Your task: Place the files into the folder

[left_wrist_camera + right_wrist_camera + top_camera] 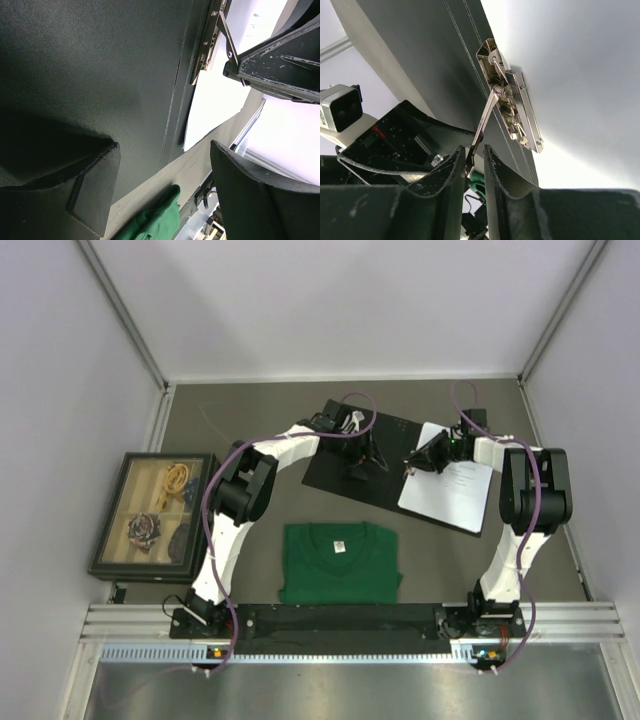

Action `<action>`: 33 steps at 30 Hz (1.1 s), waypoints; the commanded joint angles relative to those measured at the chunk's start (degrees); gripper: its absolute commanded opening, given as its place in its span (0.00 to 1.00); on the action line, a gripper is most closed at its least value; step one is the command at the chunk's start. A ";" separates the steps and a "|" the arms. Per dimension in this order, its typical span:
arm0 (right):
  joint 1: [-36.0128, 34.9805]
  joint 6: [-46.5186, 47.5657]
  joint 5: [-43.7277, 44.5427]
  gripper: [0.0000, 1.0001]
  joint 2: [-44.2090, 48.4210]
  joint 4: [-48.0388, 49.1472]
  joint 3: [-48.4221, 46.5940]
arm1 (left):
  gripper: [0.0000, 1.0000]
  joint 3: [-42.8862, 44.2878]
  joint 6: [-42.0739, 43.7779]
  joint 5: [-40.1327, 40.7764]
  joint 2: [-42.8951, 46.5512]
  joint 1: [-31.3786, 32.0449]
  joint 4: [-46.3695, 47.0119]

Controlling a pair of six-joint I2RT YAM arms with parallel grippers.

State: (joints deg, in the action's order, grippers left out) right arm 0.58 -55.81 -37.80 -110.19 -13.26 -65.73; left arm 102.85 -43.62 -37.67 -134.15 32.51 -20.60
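I see the folder (330,478) black on its inner face, its clip (512,107) shiny silver. The files (450,495) are white with faint black print. The shirt (340,562) is plain green, the table (250,415) a dull grey-brown. The box (142,567) is dark-framed and tan inside.

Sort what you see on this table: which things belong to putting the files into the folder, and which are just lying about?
For the job: the folder, lying open; its clip; the files, white sheets on its right side.

Lying about: the green T-shirt; the dark-framed compartment box.
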 commanded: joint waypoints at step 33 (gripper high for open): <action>0.91 -4.13 -0.26 0.06 4.55 2.79 1.66 | 0.78 -0.37 2.31 3.48 -2.43 0.89 -1.02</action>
State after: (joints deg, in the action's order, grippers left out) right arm 0.86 -58.78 -37.63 -107.07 -12.69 -65.41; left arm 102.85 -43.38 -37.65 -134.15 32.62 -20.58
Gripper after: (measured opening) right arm 0.123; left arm 0.776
